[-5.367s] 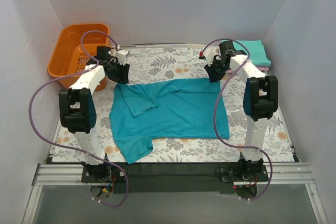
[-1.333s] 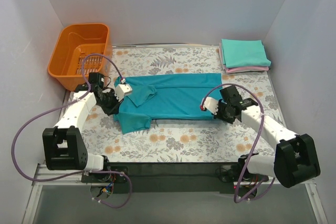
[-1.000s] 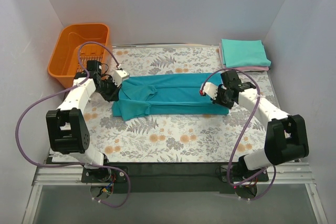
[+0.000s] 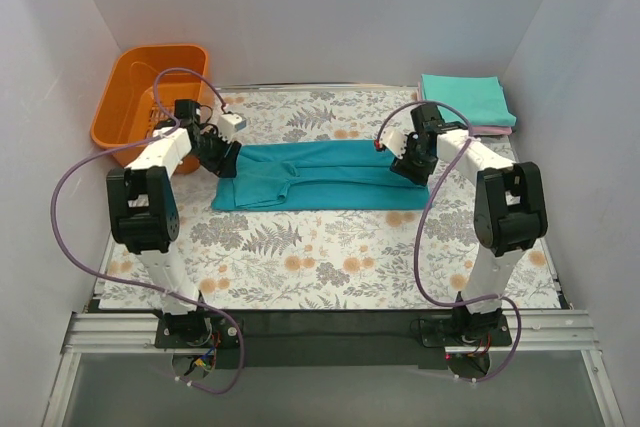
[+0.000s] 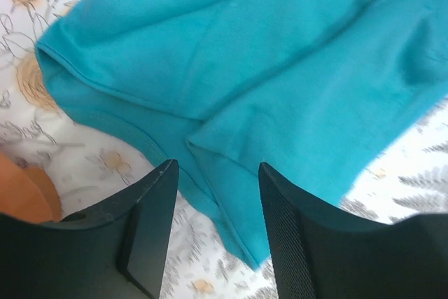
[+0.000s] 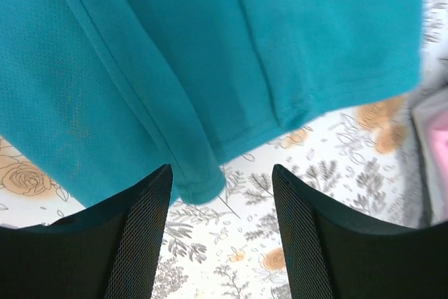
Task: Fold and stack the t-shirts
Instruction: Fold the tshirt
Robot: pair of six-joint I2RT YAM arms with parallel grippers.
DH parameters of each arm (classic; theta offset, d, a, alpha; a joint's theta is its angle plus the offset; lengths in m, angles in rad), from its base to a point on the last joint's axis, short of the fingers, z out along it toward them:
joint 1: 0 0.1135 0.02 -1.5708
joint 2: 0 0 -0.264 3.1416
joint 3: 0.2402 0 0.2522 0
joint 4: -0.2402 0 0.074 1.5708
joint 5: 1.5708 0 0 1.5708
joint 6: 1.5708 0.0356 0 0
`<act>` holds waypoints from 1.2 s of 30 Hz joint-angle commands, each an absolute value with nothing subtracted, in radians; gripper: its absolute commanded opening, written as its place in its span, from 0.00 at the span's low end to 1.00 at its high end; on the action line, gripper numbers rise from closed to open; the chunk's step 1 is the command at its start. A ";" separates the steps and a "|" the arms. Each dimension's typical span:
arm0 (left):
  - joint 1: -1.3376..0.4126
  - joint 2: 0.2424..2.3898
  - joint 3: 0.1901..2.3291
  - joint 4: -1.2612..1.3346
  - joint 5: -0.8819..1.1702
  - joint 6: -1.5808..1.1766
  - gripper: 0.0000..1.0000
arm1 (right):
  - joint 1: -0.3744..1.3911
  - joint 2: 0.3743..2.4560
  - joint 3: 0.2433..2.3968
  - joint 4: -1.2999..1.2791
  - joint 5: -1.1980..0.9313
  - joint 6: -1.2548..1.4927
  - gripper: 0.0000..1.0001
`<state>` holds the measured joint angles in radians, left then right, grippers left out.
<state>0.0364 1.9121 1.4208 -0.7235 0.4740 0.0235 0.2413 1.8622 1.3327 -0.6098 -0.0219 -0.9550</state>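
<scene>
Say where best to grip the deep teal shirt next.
Probably the deep teal shirt by its right short edge, coming down from above at the two corners: it lies flat as a long left-to-right band, so that end can swing across.

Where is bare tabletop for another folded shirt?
Free: the near half of the table, between blue shirt and near edge; the far strip between basket and folded stack. Crowded: shirt's ends, at left gripper and right gripper.

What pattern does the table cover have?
White with grey ferns and orange flowers; tablecloth shows best in top external view.
</scene>
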 commanded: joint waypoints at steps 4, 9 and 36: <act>0.014 1.681 1.324 -0.874 0.535 0.139 0.45 | 0.236 1.721 1.365 -0.643 -0.057 -0.868 0.55; -0.058 1.649 1.230 -0.894 0.479 0.169 0.40 | 0.236 1.704 1.315 -0.669 -0.072 -0.831 0.51; -0.155 1.724 1.138 -0.681 0.281 0.112 0.06 | 0.236 1.695 1.305 -0.689 -0.064 -0.808 0.47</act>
